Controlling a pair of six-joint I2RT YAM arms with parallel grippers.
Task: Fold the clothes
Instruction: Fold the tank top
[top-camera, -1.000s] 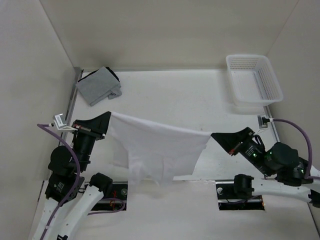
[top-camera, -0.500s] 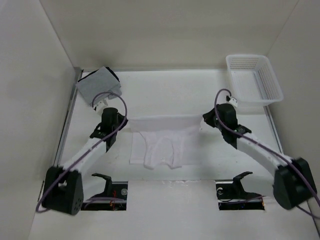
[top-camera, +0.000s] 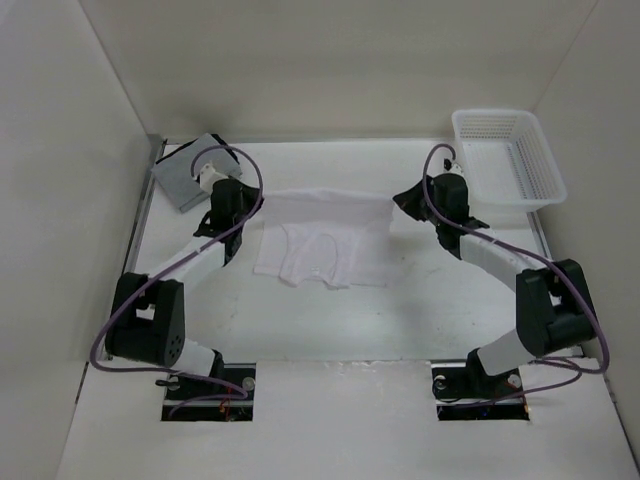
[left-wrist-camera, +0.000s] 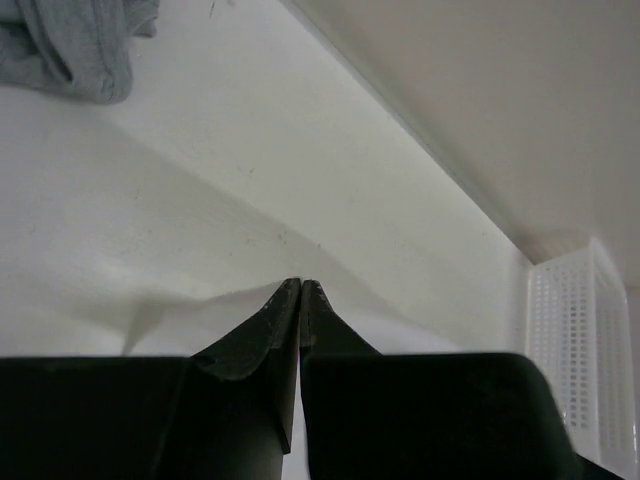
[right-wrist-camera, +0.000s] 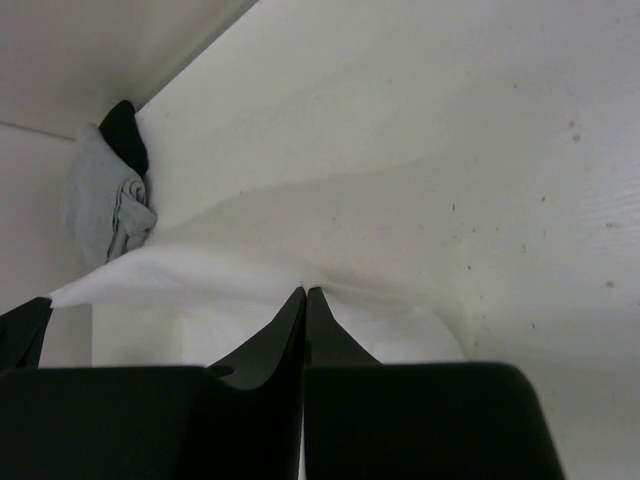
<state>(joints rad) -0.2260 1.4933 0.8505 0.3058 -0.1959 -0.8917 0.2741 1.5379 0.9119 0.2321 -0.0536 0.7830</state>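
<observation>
The garment (top-camera: 318, 245) has been carried farther up the desk (top-camera: 400, 310). Thin and white, it lies mid-desk, its far edge pulled straight between the left pincer (top-camera: 260, 200) and right pincer (top-camera: 396, 200), each pinched tight on a corner. The near part is creased.

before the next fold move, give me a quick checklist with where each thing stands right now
1. Left hand shut on a top corner of the garment: ok.
2. Right hand shut on the other top corner: ok.
3. Top edge stretched straight between the two hands: ok.
4. Lower part lying smooth on the table: not ok, it is creased in the middle.
5. Grey cloth stack apart from the garment: ok, it sits at the far left corner.
</observation>
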